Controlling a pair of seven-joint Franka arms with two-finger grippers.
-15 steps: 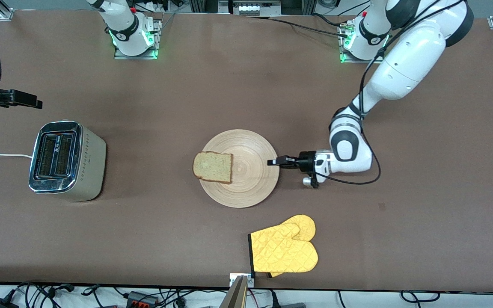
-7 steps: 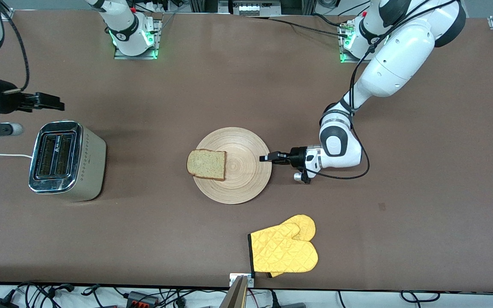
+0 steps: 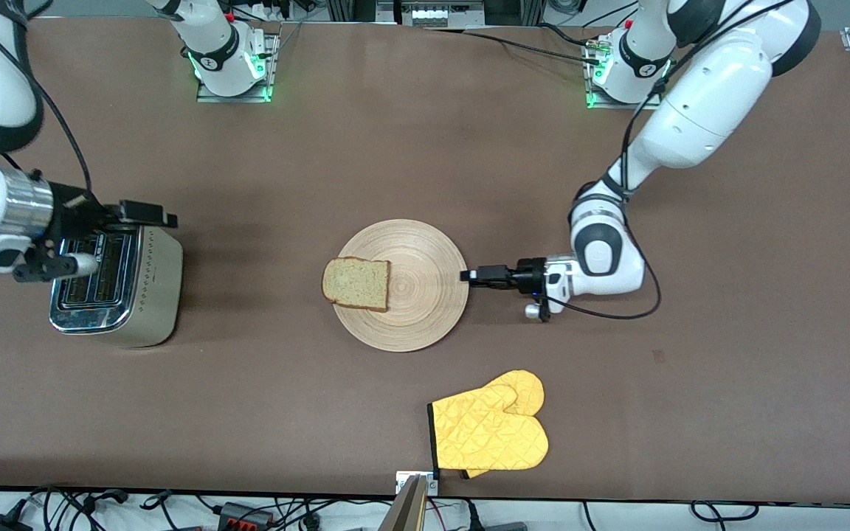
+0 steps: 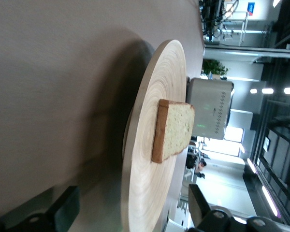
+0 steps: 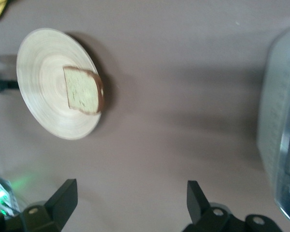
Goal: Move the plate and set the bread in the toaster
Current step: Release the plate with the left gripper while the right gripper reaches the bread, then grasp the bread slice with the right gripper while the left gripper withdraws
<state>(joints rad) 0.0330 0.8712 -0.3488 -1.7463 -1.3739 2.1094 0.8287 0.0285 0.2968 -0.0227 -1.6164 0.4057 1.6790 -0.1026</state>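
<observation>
The light-wood plate (image 3: 425, 310) lies mid-table with the bread (image 3: 356, 284) on the side toward the toaster (image 3: 152, 295). That chrome-topped toaster stands at the right arm's end. My left gripper (image 3: 469, 276) is low at the plate's rim on the side away from the bread. In the left wrist view its open jaws stand wide on either side of the plate (image 4: 150, 159) without touching it; the bread (image 4: 174, 130) and toaster (image 4: 210, 108) show farther off. My right gripper (image 3: 148, 214) hangs open over the toaster's edge, empty (image 5: 130, 203), with the plate (image 5: 43, 111) and bread (image 5: 83, 89) in its view.
A yellow oven mitt (image 3: 490, 431) lies near the table's front edge, nearer to the camera than the plate. Bare brown table (image 3: 263, 354) lies between plate and toaster.
The left gripper slid the plate with the bread a little toward the toaster, then opened and backed off slightly. The right arm swung in from the table's end to over the toaster.
</observation>
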